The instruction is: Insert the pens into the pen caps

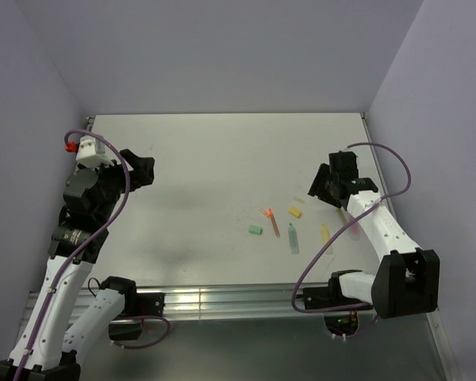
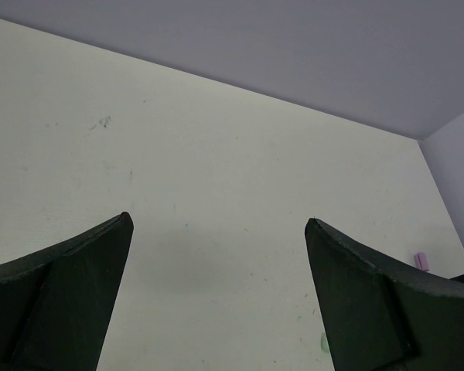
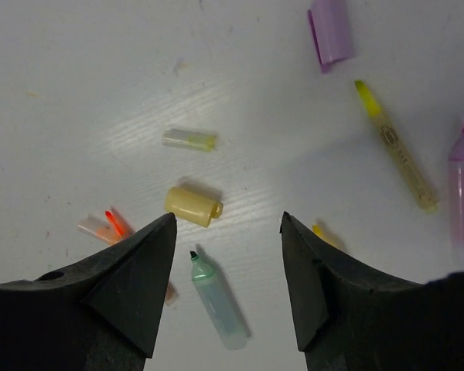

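Right pincer [image 3: 228, 232], fingers apart, hangs over the teal pen [image 3: 214, 301] and yellow cap [image 3: 193, 206], near the right edge of the surface [image 1: 206, 159]; left pincer [image 2: 219, 224], also apart, faces wide open surface.

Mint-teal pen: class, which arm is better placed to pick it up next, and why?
Right. The right pincer, open, hovers close above the mint-teal pen, which shows between its fingertips. The left pincer, also open, hangs far off over the left side of the table.

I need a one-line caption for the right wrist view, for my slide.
Open right gripper hovers above a yellow cap, a mint pen, a yellow pen and a purple cap.
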`<control>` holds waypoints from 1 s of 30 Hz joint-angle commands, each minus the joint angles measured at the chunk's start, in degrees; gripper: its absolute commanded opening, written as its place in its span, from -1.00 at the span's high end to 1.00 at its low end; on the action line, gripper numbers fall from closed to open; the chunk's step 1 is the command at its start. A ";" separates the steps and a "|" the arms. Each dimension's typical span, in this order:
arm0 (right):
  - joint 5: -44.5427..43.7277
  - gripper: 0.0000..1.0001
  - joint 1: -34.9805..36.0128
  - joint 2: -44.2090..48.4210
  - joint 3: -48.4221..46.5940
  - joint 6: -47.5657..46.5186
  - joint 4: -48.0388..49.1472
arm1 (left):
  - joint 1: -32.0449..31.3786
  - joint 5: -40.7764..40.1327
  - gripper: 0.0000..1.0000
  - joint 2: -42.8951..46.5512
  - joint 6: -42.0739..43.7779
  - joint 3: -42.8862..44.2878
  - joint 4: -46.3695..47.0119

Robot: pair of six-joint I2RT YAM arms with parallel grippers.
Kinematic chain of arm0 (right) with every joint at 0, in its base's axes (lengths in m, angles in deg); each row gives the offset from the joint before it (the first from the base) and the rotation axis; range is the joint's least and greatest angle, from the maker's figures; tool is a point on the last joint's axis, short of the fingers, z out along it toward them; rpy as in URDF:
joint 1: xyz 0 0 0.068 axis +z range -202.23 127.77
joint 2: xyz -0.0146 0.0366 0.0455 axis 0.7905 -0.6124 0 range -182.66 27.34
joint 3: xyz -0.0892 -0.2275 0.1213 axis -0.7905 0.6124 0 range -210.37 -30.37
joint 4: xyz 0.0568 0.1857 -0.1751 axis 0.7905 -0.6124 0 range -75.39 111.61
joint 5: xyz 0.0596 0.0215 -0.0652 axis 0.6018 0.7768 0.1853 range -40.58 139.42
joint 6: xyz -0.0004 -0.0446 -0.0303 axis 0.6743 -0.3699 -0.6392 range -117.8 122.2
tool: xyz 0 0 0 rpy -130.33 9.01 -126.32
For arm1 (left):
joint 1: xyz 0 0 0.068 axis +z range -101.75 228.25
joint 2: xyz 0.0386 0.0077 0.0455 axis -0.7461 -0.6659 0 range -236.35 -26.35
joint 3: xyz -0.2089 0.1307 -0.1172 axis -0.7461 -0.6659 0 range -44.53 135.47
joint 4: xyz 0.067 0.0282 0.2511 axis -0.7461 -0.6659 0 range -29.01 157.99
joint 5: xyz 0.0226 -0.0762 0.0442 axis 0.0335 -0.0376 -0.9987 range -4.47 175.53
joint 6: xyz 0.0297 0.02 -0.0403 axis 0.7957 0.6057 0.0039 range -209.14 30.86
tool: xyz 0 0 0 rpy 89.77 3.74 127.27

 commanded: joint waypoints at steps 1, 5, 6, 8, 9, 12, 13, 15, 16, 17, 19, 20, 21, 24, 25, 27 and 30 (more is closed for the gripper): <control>-0.67 -0.28 -1.45 -0.18 1.85 2.63 -3.89 | 0.25 3.21 -0.99 1.31 -1.20 0.48 0.57; 0.21 -0.27 -4.00 -1.67 5.28 2.99 -4.50 | 0.16 5.75 -0.99 1.57 -2.70 0.40 0.92; 0.82 -0.26 -4.27 -1.94 5.90 3.25 -4.33 | 0.08 6.11 -0.99 1.49 -2.79 0.57 1.01; 0.57 -0.25 -4.44 -2.55 7.12 3.51 -4.50 | -0.19 5.76 -0.99 1.57 -2.88 0.74 1.01; 0.56 -0.25 -4.45 -2.90 7.65 3.95 -4.16 | -0.10 5.76 -0.99 1.58 -2.96 0.75 1.10; 1.35 -0.25 -6.10 -4.13 7.31 4.22 -4.33 | -0.19 6.20 -0.99 1.31 -3.31 1.18 1.10; 1.88 -0.25 -6.29 -4.66 7.22 4.22 -4.24 | -0.19 6.38 -0.99 1.05 -3.40 1.45 1.10; 1.88 -0.23 -6.47 -6.41 7.13 4.04 -4.50 | -0.19 6.82 -0.99 0.87 -3.84 1.89 1.01; 1.71 -0.22 -6.47 -6.94 7.31 4.13 -4.68 | -0.19 6.90 -0.99 0.79 -3.93 1.89 0.92; 1.79 -0.22 -6.47 -7.47 7.22 4.22 -4.86 | -0.19 7.25 -0.99 0.78 -4.19 1.89 1.01; 1.18 -0.22 -6.38 -8.61 6.96 4.65 -5.21 | -0.10 7.52 -0.99 0.52 -4.28 2.06 1.01; 1.09 -0.22 -6.64 -8.97 6.96 4.83 -5.47 | -0.19 7.61 -0.99 0.35 -4.37 2.15 1.01; 0.92 -0.22 -6.82 -9.40 6.87 4.83 -5.65 | -0.19 7.70 -0.99 0.26 -4.37 2.33 0.84; 0.91 -0.20 -7.00 -10.99 6.34 4.83 -6.35 | -0.19 7.70 -0.99 0.17 -4.72 2.33 0.57; 0.83 -0.20 -7.08 -11.51 6.08 4.92 -6.53 | -0.19 7.70 -0.99 0.34 -4.72 2.33 0.66; 0.48 -0.20 -6.99 -11.78 5.82 5.01 -7.14 | -0.19 7.87 -0.99 0.35 -4.81 2.33 0.66; 1.26 -0.20 -7.08 -13.18 5.20 4.83 -7.93 | -0.19 7.61 -0.99 0.26 -4.37 2.94 -0.04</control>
